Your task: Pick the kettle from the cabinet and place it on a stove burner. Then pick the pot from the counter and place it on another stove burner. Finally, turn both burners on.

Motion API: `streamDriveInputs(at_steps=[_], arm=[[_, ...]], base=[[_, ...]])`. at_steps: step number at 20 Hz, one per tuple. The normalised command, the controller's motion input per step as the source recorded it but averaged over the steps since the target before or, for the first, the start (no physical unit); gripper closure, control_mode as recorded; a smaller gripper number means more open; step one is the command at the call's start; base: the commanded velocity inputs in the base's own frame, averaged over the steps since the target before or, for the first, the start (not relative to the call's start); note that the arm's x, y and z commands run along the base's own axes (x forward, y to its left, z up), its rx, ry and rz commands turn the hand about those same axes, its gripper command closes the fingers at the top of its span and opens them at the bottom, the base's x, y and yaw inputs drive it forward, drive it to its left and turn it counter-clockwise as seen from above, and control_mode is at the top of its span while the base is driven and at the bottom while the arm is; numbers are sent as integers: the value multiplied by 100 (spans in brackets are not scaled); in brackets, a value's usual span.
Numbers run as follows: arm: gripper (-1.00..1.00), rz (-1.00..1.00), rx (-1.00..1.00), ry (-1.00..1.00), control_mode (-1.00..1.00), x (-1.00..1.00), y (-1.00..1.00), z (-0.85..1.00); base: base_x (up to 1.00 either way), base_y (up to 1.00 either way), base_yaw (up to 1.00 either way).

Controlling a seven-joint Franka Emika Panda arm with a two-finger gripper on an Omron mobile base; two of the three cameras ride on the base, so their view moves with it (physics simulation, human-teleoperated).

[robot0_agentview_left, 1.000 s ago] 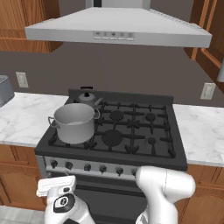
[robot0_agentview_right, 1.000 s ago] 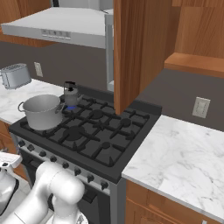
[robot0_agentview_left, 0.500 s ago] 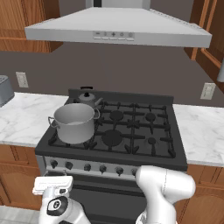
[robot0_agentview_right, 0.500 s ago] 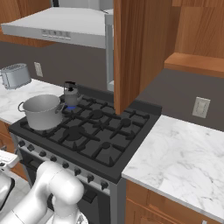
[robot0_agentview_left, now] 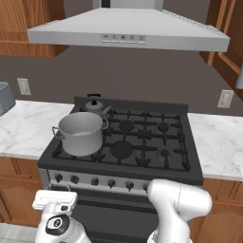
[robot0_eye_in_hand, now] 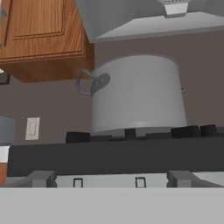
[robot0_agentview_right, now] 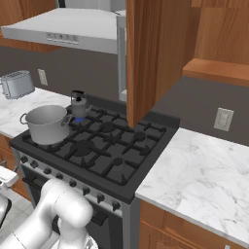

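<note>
The large grey pot (robot0_agentview_left: 79, 135) stands on the stove's front left burner. The small grey kettle (robot0_agentview_left: 96, 107) sits on the back left burner behind it. In the right base view a blue glow shows under the kettle (robot0_agentview_right: 79, 104), just beyond the pot (robot0_agentview_right: 46, 124). My gripper (robot0_agentview_left: 53, 200) hangs low in front of the stove's left end, below the row of knobs (robot0_agentview_left: 95, 181). In the hand view the gripper (robot0_eye_in_hand: 109, 181) is open with nothing between its fingertips (robot0_eye_in_hand: 41, 178). It looks up past the stove's front edge at the pot (robot0_eye_in_hand: 138, 94).
White marble counter (robot0_agentview_left: 23, 128) flanks the range on both sides. A toaster (robot0_agentview_right: 17, 83) stands on the left stretch. The wooden cabinet (robot0_agentview_right: 155, 58) hangs above the stove's right side with its brown door swung open. A steel hood (robot0_agentview_left: 128, 31) overhangs the burners.
My hand has drifted slightly to the left in front of the stove. Pot and kettle have not moved.
</note>
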Motion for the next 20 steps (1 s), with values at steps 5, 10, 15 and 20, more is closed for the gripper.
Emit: streamDriveInputs(at_steps=[5, 10, 15, 20], arm=[[-100, 0, 5, 0, -100, 9, 0, 0], [-100, 0, 5, 0, -100, 7, 0, -5], [-100, 0, 4, 0, -100, 13, 0, -7], [-100, 0, 2, 0, -100, 18, 0, -12]], base=[[0, 0, 0], [0, 0, 0], [0, 0, 0], [0, 0, 0]])
